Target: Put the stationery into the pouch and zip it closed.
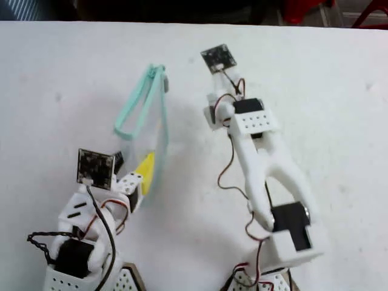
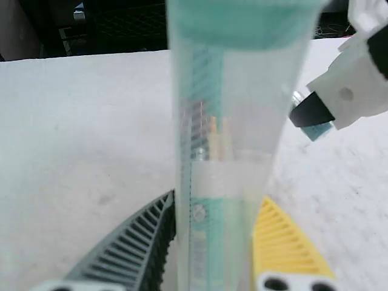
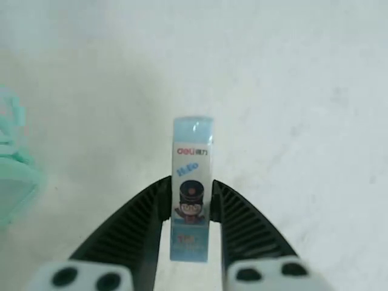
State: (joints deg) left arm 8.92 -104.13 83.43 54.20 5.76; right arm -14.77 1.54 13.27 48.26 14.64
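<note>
1. Your left end effector (image 2: 218,203) is clenched on the clear plastic pouch with teal trim (image 1: 154,136). Its grey finger (image 2: 142,233) sits on one side of the pouch and its yellow finger (image 2: 285,242) on the other.
2. The pouch stretches away from that arm over the white bench (image 1: 315,73). Its teal-edged mouth is spread open at the far end.
3. Through the clear wall you can see slim pen-like pieces of stationery (image 2: 209,151) already inside.
4. Your right end effector (image 3: 191,188) is grasping a small light-blue rectangular eraser in a printed sleeve (image 3: 194,145). Its black fingers pinch the eraser's long sides.
5. In the left wrist view, the right end effector and eraser are just beside the pouch, not touching it.
</note>
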